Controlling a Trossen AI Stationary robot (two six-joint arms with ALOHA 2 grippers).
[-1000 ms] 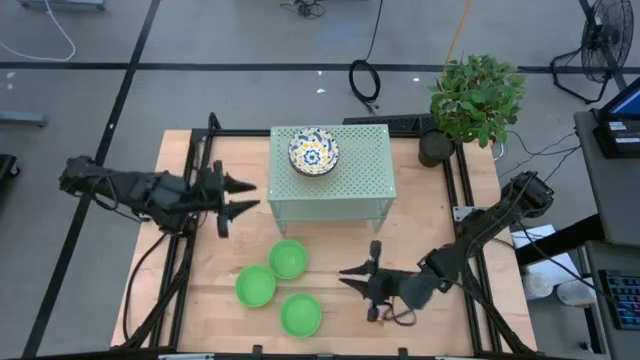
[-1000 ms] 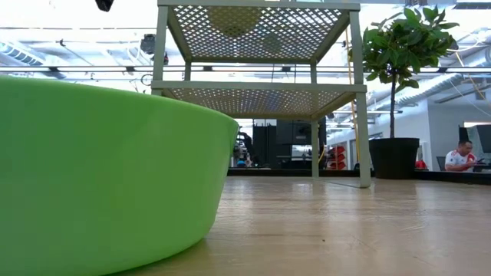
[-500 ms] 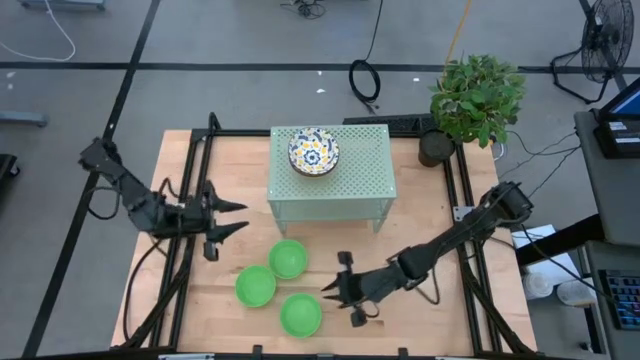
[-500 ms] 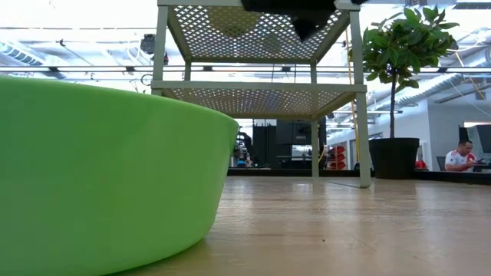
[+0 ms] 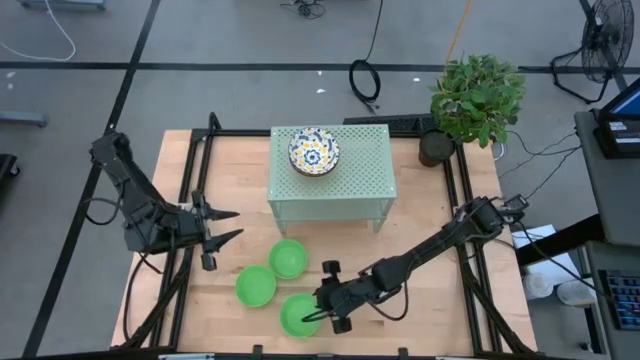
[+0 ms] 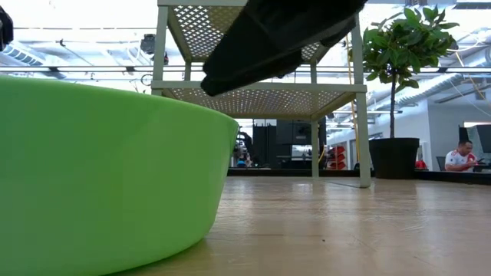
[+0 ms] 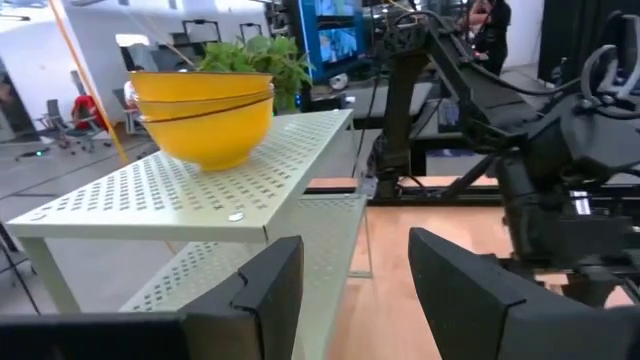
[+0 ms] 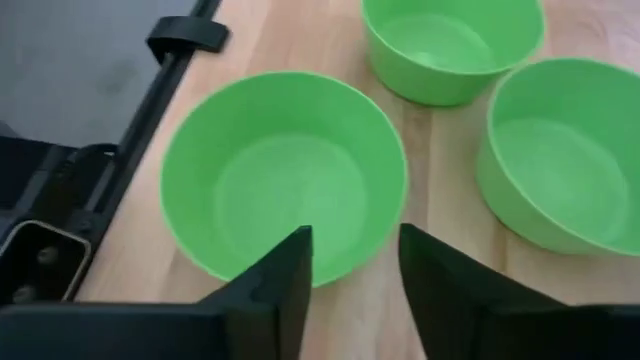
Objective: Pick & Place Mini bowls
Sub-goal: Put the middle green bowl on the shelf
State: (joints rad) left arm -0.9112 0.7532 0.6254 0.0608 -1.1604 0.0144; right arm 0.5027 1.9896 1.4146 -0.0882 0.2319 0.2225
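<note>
Nearest green bowl straight ahead of my right gripper (image 8: 355, 262)

Jaws parted and empty; green bowl (image 8: 285, 170) by the worktop's front edge; left gripper (image 5: 228, 226) open, empty, farther off.

My right arm reaches low from four o'clock toward the six o'clock side of the counter (image 5: 420, 225), stretched out long and nearly flat. Its gripper (image 5: 312, 312) points toward nine o'clock, and my right fingers (image 8: 275, 285) stand apart with a clear gap between them, holding nothing. My left arm sits at nine o'clock, elbow bent up and back, wrist level. Its gripper (image 5: 230, 225) points toward three o'clock, and my left fingers (image 7: 265, 290) are spread, empty too. The two grippers are well apart from each other.
</note>
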